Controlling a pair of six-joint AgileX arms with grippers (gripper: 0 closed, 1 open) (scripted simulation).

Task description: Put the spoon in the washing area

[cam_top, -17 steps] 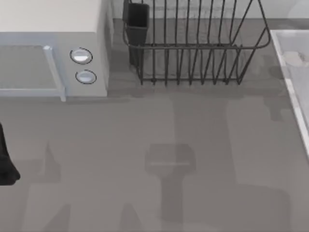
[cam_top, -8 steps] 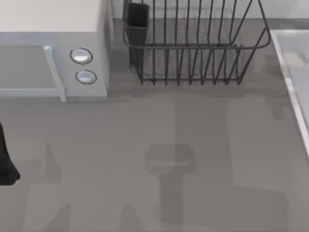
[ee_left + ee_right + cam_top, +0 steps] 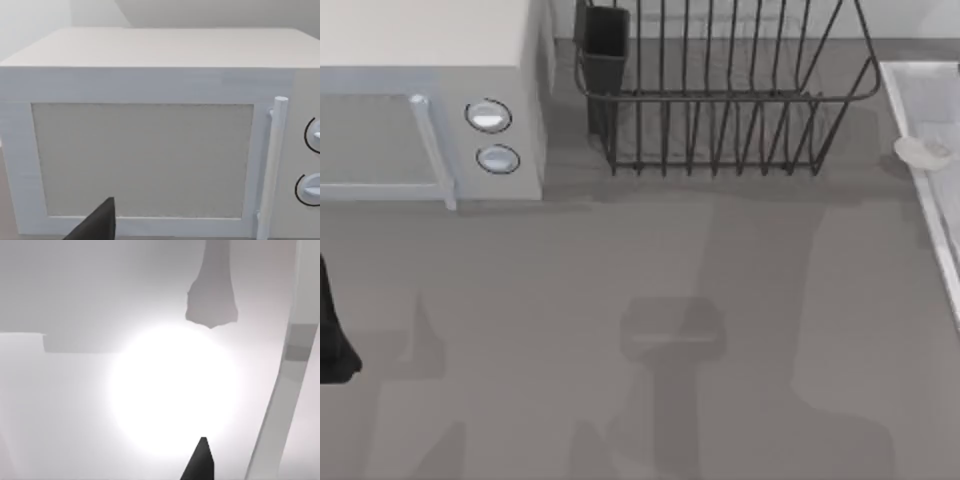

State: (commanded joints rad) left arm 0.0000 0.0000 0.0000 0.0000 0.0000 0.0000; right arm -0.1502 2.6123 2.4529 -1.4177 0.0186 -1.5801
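Note:
The spoon [image 3: 921,150] shows as a small pale oval at the left rim of the washing area [image 3: 932,95], the light-grey basin at the table's right edge. I cannot tell whether it rests there or hangs above. The right wrist view looks down on the basin's pale floor [image 3: 75,405] with its raised rim [image 3: 280,390] to one side, a bright glare in the middle and a dark tip of my right gripper [image 3: 200,462]. My left arm [image 3: 332,340] is parked at the table's left edge, and the left gripper [image 3: 97,225] faces the microwave.
A white microwave [image 3: 430,60] with two round knobs [image 3: 488,116] stands at the back left. The dark wire dish rack [image 3: 720,90] with a black cup [image 3: 603,40] stands at the back middle. Grey tabletop [image 3: 640,300] spreads in front.
The faint pale smudge in the basin has turned into a distinct oval, slightly nearer and at the rim. The broad shadow on the table has shifted. The left arm has not moved.

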